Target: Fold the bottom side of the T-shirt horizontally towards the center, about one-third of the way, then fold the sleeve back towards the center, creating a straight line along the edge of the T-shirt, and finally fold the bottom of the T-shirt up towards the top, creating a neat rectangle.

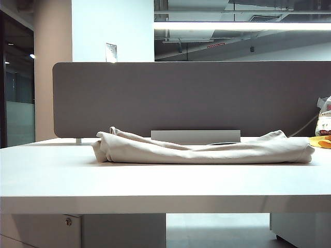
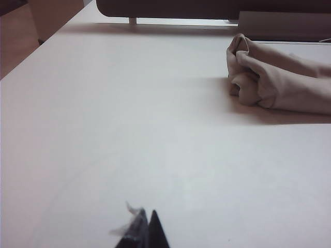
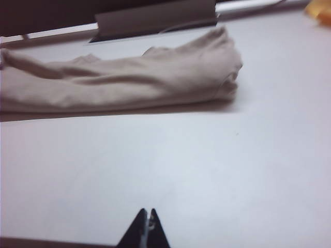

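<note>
The beige T-shirt (image 1: 201, 150) lies folded into a long low bundle across the back of the white table (image 1: 155, 186). One rolled end of the T-shirt (image 2: 269, 77) shows in the left wrist view, the other end (image 3: 155, 77) in the right wrist view. My left gripper (image 2: 146, 216) is shut over bare table, well short of the bundle, with a wisp of pale fluff on one fingertip. My right gripper (image 3: 148, 213) is shut too, near the table's front edge, holding nothing. Neither gripper appears in the exterior view. The hem cannot be made out.
A grey partition panel (image 1: 186, 98) stands behind the shirt, with a pale cable box (image 1: 195, 136) at its foot. A yellow and white packet (image 1: 323, 129) sits at the far right edge. Bare tabletop lies between the grippers and the bundle.
</note>
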